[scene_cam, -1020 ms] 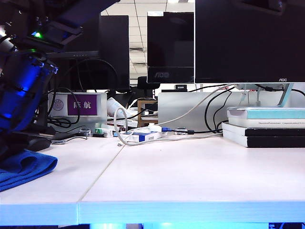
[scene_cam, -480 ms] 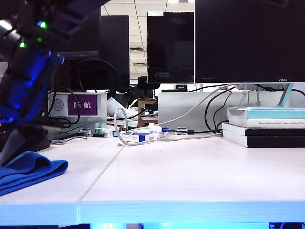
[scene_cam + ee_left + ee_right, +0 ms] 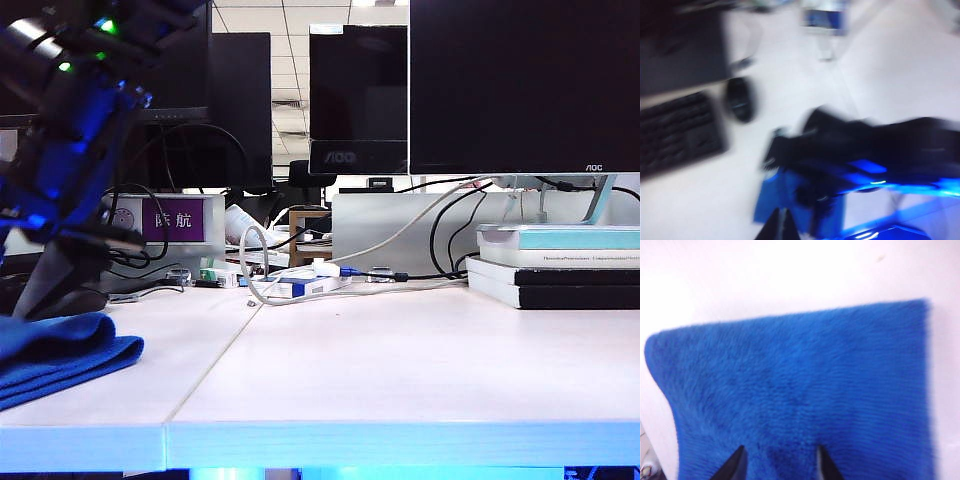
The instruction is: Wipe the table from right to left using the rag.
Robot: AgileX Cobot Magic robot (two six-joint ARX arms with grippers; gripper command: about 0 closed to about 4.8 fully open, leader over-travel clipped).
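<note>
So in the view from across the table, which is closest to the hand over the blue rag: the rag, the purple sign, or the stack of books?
Counting from the right hand, at the table's left end:
1. Rag, just under it, far left.
2. Purple sign, a little behind it, left of the middle.
3. Books, far right.

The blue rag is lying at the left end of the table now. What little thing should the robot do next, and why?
Probably close the right gripper on the rag to fold it. Its fingers stand apart over the rag, which lies in raised folds on the table at the left end, so the wipe looks finished.
</note>
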